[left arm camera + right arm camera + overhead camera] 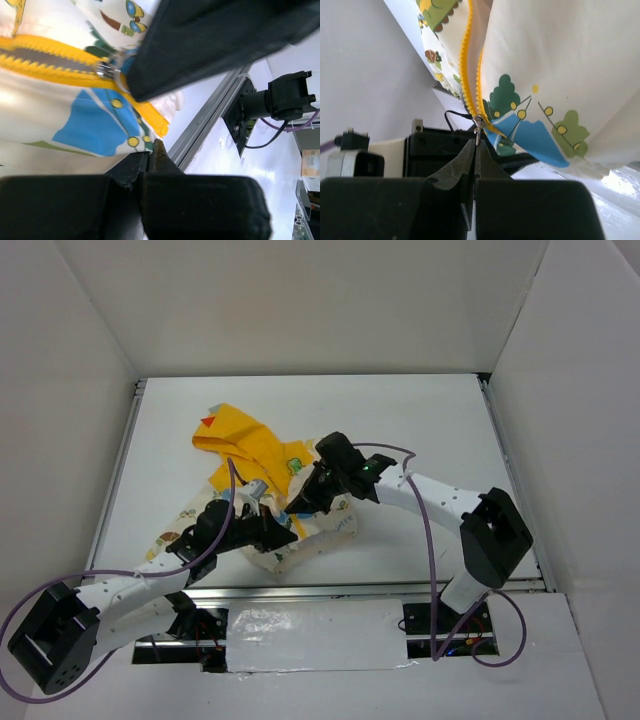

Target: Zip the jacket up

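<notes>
The jacket (322, 532) lies bunched on the table at centre-left, its yellow hood (245, 445) with a red spike (208, 420) pointing to the far side. My left gripper (283, 532) is shut on the jacket's bottom hem (142, 131) beside the yellow zipper tape (45, 55). My right gripper (306, 502) is shut on the metal pull tab (478, 136) hanging from the zipper slider (479, 121), which sits low on the zipper. Above the slider the two yellow rows of teeth (466, 75) stand apart. The slider also shows in the left wrist view (106, 70).
An aluminium rail (380, 585) runs along the table's near edge, close under the jacket's hem; it also shows in the left wrist view (210, 120). White walls enclose the table on three sides. The right arm's base (285, 100) stands to the right.
</notes>
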Tool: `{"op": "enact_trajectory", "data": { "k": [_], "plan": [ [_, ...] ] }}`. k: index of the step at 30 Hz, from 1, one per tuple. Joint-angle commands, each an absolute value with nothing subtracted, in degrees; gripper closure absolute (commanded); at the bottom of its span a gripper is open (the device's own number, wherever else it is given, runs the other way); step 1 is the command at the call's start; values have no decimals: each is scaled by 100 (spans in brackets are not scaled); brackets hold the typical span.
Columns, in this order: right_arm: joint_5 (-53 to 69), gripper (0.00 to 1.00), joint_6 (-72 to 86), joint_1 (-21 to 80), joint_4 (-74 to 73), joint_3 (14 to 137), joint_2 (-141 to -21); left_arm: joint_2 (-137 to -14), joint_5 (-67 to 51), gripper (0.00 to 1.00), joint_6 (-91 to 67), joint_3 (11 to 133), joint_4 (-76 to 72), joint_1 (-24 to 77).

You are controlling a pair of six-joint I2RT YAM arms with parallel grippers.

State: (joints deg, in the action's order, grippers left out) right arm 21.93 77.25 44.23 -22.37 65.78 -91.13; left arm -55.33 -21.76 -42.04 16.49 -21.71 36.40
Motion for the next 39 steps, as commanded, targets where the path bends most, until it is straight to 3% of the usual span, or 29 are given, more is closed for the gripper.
{"op": "enact_trajectory", "data": {
  "k": [1,6,12,15,24,29,36,38,39],
  "plan": [
    [2040,100,7831,4140,-1854,7310,-9500,-5616,-2672,100,-4139,1565,-2329,3762],
    [1670,100,7796,3613,-2258,8619,-10684,-5765,-2663,100,-4201,1512,-2478,3841],
    [1556,100,7963,2849,-2961,11202,-11961,-5819,-2444,100,-4175,1512,-2329,4095],
    [1337,100,8059,2436,-3242,11697,-12217,-5722,-2242,100,-4140,1529,-2127,4148],
    [492,100,8007,450,-3104,9977,-10926,-5826,-1758,100,-3806,2108,-1450,4201],
    [326,100,7656,-613,-3129,9764,-10205,-6222,-1600,100,-3718,2320,-1520,4254],
    [-351,100,7233,-747,-3472,10003,-10002,-6969,-1363,99,-3806,2513,-1872,4307],
    [-343,100,7146,-747,-3349,9827,-9976,-7110,-1240,77,-3849,2627,-1715,4298],
    [-291,100,7076,-747,-3218,9800,-9984,-7180,-1083,52,-3850,2741,-1618,4298]
  ]
}}
